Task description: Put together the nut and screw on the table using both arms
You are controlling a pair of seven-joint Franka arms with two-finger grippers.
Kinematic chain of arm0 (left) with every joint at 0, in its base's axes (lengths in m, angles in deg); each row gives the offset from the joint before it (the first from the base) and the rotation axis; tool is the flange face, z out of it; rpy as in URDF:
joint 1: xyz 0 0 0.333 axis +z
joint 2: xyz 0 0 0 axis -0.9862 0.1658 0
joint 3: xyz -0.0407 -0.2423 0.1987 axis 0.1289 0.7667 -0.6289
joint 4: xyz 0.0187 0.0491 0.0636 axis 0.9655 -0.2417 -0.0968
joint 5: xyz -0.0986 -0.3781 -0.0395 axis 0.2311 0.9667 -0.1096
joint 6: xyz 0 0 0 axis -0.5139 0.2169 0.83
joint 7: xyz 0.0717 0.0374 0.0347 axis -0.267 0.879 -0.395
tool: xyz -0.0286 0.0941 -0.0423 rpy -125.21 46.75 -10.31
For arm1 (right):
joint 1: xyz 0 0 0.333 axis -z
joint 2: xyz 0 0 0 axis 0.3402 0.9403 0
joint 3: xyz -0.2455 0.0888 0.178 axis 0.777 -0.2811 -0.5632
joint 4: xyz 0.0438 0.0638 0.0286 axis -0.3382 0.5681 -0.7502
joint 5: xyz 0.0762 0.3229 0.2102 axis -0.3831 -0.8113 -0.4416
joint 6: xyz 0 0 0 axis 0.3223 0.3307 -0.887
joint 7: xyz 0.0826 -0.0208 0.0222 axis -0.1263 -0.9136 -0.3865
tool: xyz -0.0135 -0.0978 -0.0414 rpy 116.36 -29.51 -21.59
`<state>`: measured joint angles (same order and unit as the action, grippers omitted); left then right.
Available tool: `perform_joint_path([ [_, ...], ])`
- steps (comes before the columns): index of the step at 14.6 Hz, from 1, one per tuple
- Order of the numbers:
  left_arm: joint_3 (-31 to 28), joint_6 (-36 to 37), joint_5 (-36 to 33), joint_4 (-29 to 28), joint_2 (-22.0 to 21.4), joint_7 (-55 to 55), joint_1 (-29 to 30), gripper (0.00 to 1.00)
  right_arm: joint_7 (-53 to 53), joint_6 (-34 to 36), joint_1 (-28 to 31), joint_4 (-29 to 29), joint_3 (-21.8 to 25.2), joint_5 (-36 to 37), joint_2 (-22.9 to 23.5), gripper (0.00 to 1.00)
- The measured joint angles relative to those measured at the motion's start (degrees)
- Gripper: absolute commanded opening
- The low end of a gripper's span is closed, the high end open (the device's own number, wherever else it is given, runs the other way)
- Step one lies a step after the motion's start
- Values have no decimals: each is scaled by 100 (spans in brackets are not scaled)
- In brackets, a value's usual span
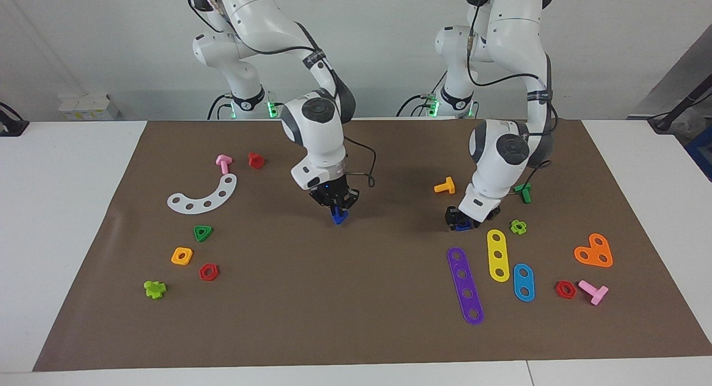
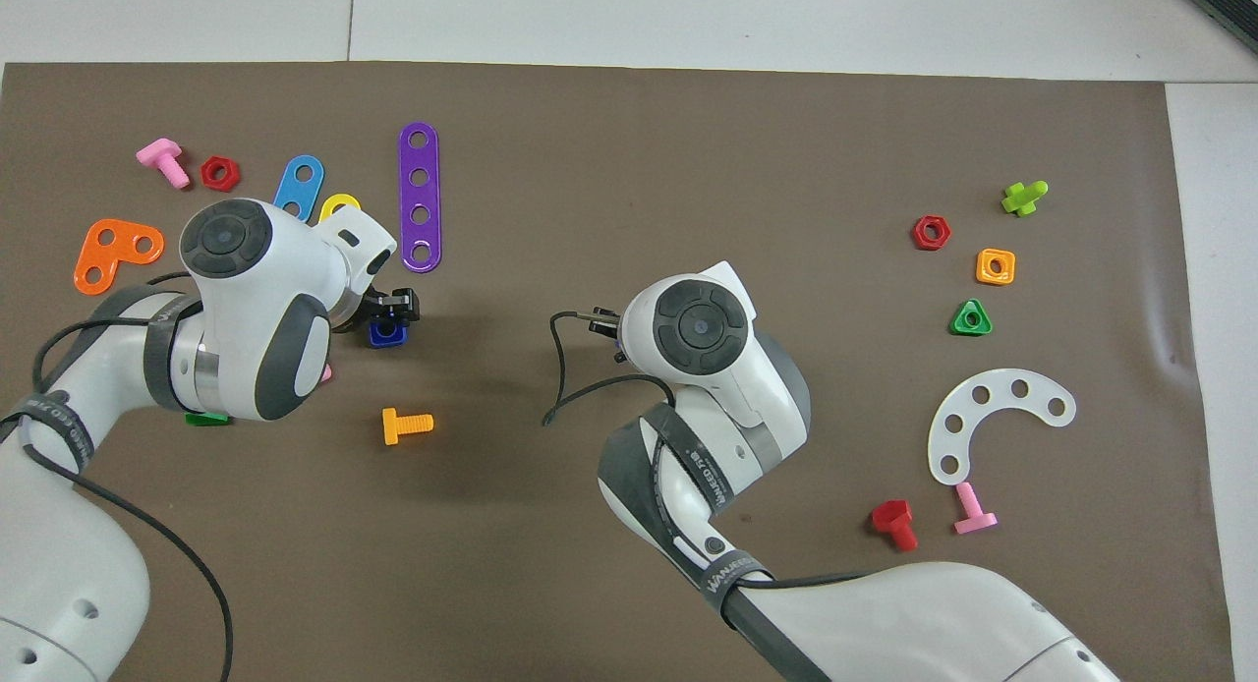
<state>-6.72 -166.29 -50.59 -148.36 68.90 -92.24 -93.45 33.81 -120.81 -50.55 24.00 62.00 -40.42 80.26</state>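
Right gripper (image 1: 336, 209) hangs over the middle of the counter (image 1: 356, 297), jaws closed on the blue screw (image 1: 337, 217), which is lifted off the brown mat (image 1: 345, 319)

Left gripper (image 1: 460, 219) is down low toward the left arm's end, jaws set around the blue nut (image 2: 387, 334); the nut looks to sit on the mat, and I cannot tell whether the jaws clamp it

Purple strip (image 1: 465, 285) and yellow strip (image 1: 498, 255) lie just farther from the robots than the nut; orange screw (image 1: 444, 186) lies nearer to them
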Motion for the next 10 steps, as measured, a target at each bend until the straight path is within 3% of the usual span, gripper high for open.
perform_joint_path([
  [1,0,0,-4,-15,0,0,0,61,0,0,-32,-26,1,0,58,2],
  [2,0,0,-6,-25,0,0,-1,54,0,0,-56,-37,3,7,99,62],
  [3,1,1,-7,-30,0,-1,-2,46,1,1,-66,-38,3,30,119,98],
  [7,3,3,-8,-30,-2,-10,-3,0,3,4,-42,-76,44,115,122,99],
  [10,15,13,-9,-13,-3,-12,-12,0,3,32,115,-154,81,116,-41,99],
])
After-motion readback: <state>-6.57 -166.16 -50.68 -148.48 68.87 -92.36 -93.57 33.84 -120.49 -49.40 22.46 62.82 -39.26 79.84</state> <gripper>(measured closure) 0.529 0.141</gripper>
